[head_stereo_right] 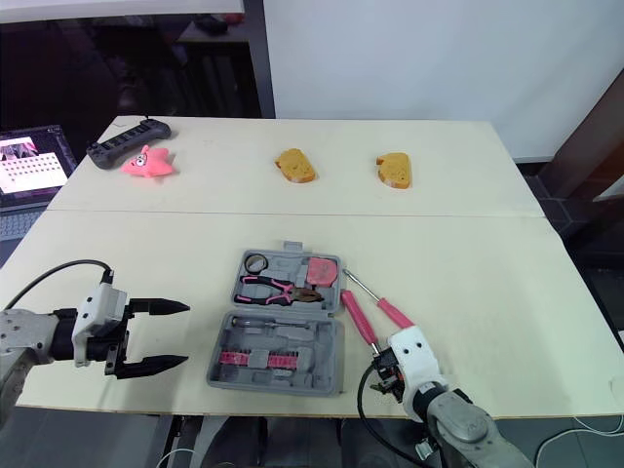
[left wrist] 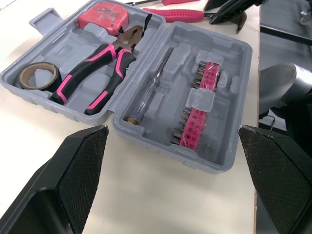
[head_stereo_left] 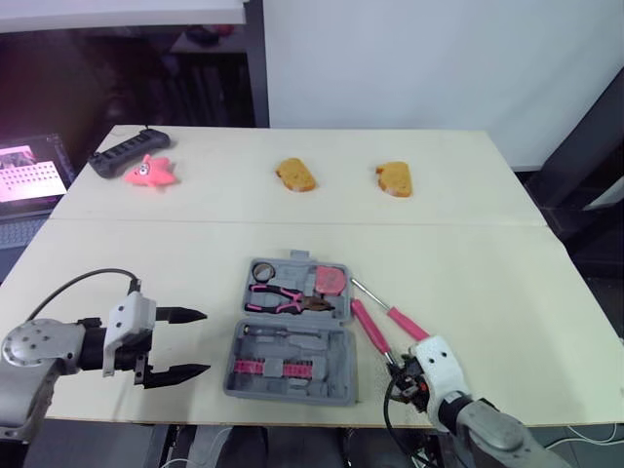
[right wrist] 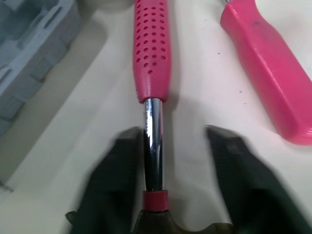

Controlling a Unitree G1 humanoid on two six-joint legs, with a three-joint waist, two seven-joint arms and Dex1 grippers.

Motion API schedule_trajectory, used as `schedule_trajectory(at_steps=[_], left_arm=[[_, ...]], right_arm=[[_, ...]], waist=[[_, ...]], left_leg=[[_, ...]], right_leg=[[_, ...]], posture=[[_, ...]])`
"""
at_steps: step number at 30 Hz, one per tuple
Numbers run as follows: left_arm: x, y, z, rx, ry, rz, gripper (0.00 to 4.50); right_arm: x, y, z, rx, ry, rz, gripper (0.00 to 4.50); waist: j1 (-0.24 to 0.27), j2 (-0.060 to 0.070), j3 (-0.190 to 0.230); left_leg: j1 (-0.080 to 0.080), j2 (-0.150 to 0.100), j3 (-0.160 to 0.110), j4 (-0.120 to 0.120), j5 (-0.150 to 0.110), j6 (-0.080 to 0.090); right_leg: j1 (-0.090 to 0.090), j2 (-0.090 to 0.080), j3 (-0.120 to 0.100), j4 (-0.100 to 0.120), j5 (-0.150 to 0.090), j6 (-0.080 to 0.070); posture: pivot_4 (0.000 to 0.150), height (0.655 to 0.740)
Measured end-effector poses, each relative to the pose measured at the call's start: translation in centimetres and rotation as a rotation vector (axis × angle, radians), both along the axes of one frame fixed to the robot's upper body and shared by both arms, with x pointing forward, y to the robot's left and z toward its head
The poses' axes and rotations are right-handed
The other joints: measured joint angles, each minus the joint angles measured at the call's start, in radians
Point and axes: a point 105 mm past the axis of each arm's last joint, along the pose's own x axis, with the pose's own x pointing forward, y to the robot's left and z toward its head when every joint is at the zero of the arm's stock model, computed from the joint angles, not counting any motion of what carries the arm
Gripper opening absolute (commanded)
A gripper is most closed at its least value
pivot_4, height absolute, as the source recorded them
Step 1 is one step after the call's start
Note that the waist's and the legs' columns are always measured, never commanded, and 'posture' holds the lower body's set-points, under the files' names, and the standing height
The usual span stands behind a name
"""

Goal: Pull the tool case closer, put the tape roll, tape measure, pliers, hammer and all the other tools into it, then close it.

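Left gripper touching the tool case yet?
Apart. The left eye view shows a strip of bare table between the open left gripper and the tool case.

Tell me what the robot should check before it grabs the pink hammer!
1. Right gripper open on both sides of the pink-handled, chrome-shafted hammer: ok.
2. Grey plastic tool case lying open: ok.
3. Black tape roll, pink-and-black pliers and red tape measure already inside: ok.
4. Pink-handled screwdriver lying apart from the hammer: ok.
5. A free slot that fits the hammer: cannot tell.
6. Left gripper open, off to the side of the case: ok.
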Motion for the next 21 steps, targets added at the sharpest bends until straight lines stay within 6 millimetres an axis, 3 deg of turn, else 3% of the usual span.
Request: schedule_trajectory(at_steps=[1, 2, 7, 11, 15, 18, 21], left_arm=[[0.0, 0.0, 0.0, 0.0, 0.0, 0.0, 4.5], [0.0, 0.0, 0.0, 0.0, 0.0, 0.0, 4.5], [0.0, 0.0, 0.0, 0.0, 0.0, 0.0, 4.5], [0.1, 0.1, 0.0, -0.001, 0.0, 0.005, 4.5], [0.1, 0.0, 0.1, -0.005, -0.003, 0.003, 4.5], [0.1, -0.3, 0.3, -0.017, -0.009, -0.005, 4.5], [0.5, -0.4, 0.5, -0.029, -0.015, 0.006, 4.5]], right_arm=[[-0.1, 0.2, 0.0, 0.0, 0.0, 0.008, 0.13], [-0.1, 0.3, 0.0, 0.0, -0.001, 0.011, 0.02], [0.0, 0.4, 0.0, -0.022, -0.016, 0.028, 0.02], [-0.3, 0.2, 1.3, -0.057, -0.031, 0.064, 0.02], [0.5, 0.2, 4.8, -0.042, -0.123, 0.086, 0.02], [1.8, 0.6, 8.8, -0.019, -0.247, 0.133, 0.02], [2.1, 1.3, 10.8, 0.003, -0.301, 0.199, 0.02]], waist=[[0.0, -0.001, 0.0], [0.0, -0.002, -0.001], [0.0, -0.002, -0.001], [0.0, 0.0, 0.0], [-0.001, 0.0, 0.0], [0.0, 0.0, 0.0], [0.003, 0.0, 0.0]], left_leg=[[0.0, 0.0, 0.0, 0.0, 0.0, 0.0], [0.0, 0.0, 0.0, 0.0, 0.0, 0.0], [0.0, 0.0, 0.0, 0.0, 0.0, 0.0], [0.0, 0.0, 0.0, 0.0, 0.0, 0.0], [0.0, 0.0, 0.0, 0.001, 0.0, 0.0], [0.0, 0.0, 0.0, 0.001, 0.0, 0.0], [-0.001, 0.0, 0.0, 0.001, 0.0, 0.0]], right_leg=[[0.0, 0.0, 0.0, 0.0, 0.0, 0.0], [0.0, 0.0, 0.0, 0.0, 0.0, 0.0], [0.0, 0.0, 0.0, 0.0, 0.0, 0.0], [0.0, 0.0, 0.0, 0.0, 0.0, 0.0], [0.0, 0.0, 0.0, 0.0, 0.0, 0.0], [0.0, 0.0, 0.0, 0.0, 0.0, 0.0], [0.0, 0.0, 0.0, 0.0, 0.0, 0.0]], posture=[[0.15, 0.74], [0.15, 0.74], [0.15, 0.74], [0.15, 0.74], [0.15, 0.74], [0.15, 0.74], [0.15, 0.74]])
